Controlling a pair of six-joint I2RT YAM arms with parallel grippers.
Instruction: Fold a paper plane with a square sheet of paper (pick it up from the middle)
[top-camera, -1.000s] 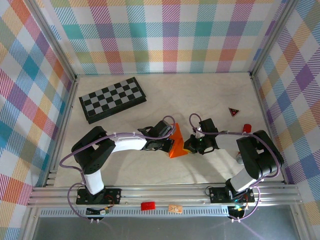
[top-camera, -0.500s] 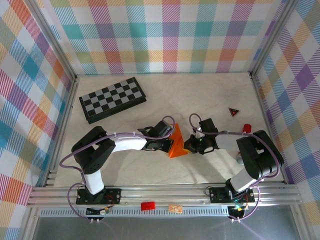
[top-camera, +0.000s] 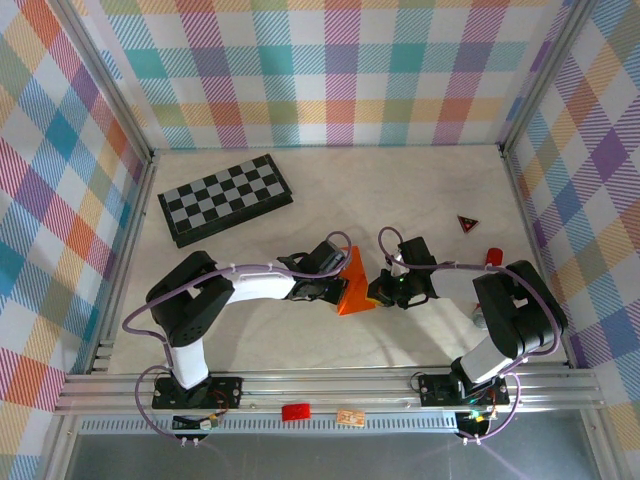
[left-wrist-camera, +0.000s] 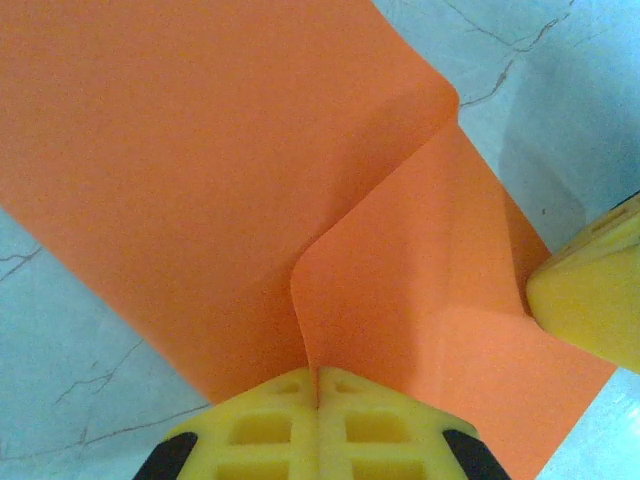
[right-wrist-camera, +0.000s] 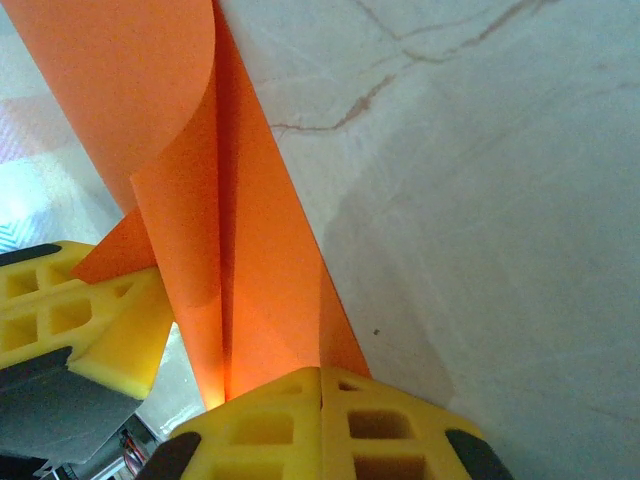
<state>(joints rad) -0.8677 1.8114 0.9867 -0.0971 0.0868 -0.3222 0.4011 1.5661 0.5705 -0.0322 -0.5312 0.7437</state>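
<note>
**Top and wrist views, both arms at the sheet.** We are reading no text with confidence: a small tan tag (top-camera: 349, 417) on the front rail (top-camera: 500, 385) is carrying marks too small to make out.

The left arm is reaching in low from 9 o'clock. Its left gripper (left-wrist-camera: 318, 378) is pressing its yellow fingers together on the near edge of the square sheet of paper (top-camera: 352, 283). The right arm is reaching in from 3 o'clock, elbow bent back toward its base. Its right gripper (right-wrist-camera: 320, 385) is likewise pinching the sheet, closed on a raised fold. The orange sheet is sitting near the middle of the table (top-camera: 400, 190), partly folded, with one flap curling over another.

The table is showing a pale, marbled surface. A black-and-grey checkerboard (top-camera: 226, 198) is lying at 10 o'clock from the sheet. A dark red triangle (top-camera: 467, 223) and a red cylinder (top-camera: 494, 257) are lying toward 2 and 3 o'clock, well apart from it. Plaid walls (top-camera: 330, 70) in pastel colours are enclosing the table.
</note>
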